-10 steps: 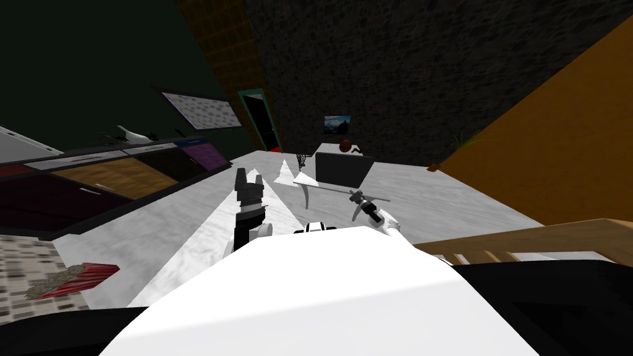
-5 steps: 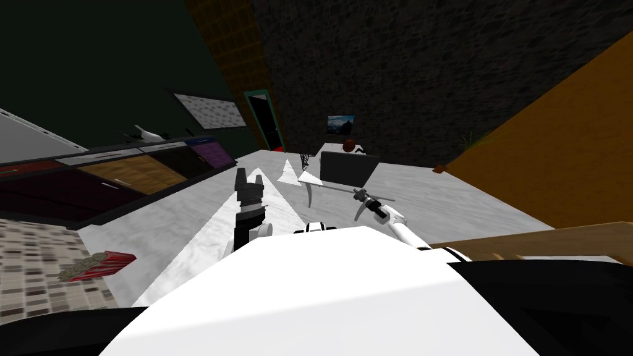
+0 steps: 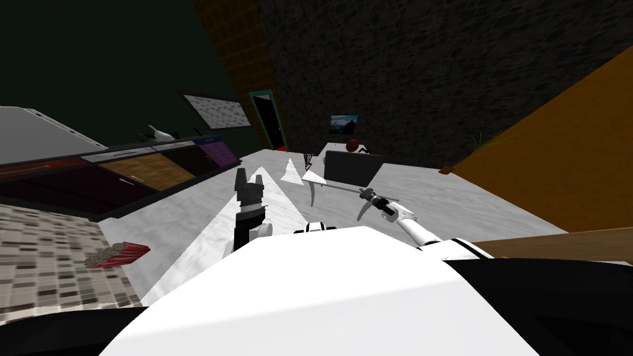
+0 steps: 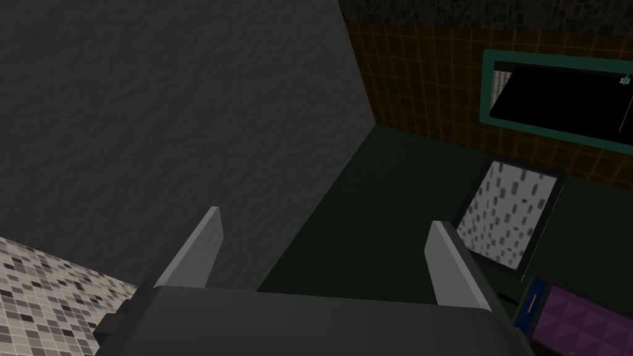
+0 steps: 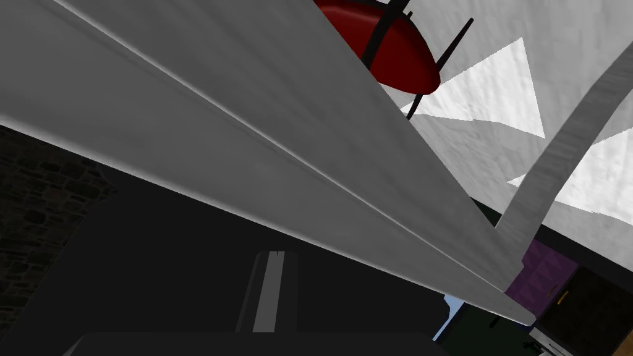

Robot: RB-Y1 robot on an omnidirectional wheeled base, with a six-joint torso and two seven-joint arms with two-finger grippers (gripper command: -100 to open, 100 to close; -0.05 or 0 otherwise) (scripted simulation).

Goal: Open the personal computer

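Floor (image 3: 204,228): left bare and wide before the left gripper (image 3: 249,175) | table top (image 3: 337,184): laid right across in front of the right gripper (image 3: 365,194), very close | table leg (image 3: 311,196): curved, stood just beside | computer (image 3: 352,168): stood up on the table, way over blocked | red chair (image 3: 352,145): seen behind the table

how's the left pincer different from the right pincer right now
The left pincer is open, fingers wide apart; the right pincer is shut, fingers together. The left pincer stands upright, apart from the furniture; the right pincer is at the edge of the pale table, by the dark computer. Both have thin grey fingers on a dark body.
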